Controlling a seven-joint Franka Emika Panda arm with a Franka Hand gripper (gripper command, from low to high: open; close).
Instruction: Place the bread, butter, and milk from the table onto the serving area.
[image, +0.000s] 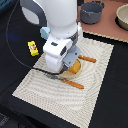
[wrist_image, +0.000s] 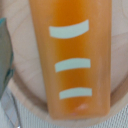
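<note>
Up close, the bread (wrist_image: 70, 60) is a smooth, glossy orange oblong with three pale curved slashes, lying on the round tan plate (wrist_image: 27, 97). In the exterior view's centre the hand (image: 67, 62) sits directly over it on the finely striped cream serving area (image: 95, 95); it is not gripping it. The yellow butter (image: 33, 48) lies at left on the black counter (image: 15, 65).

A pinkish-brown board (image: 107, 22) sits at the far side, toward the exterior view's right. A dark grey pot (image: 92, 12) stands on it. A cream-coloured bowl (image: 123, 16) stands at the board's right edge, partly cut off. The light is soft and even. No walls, windows or floor can be seen.
</note>
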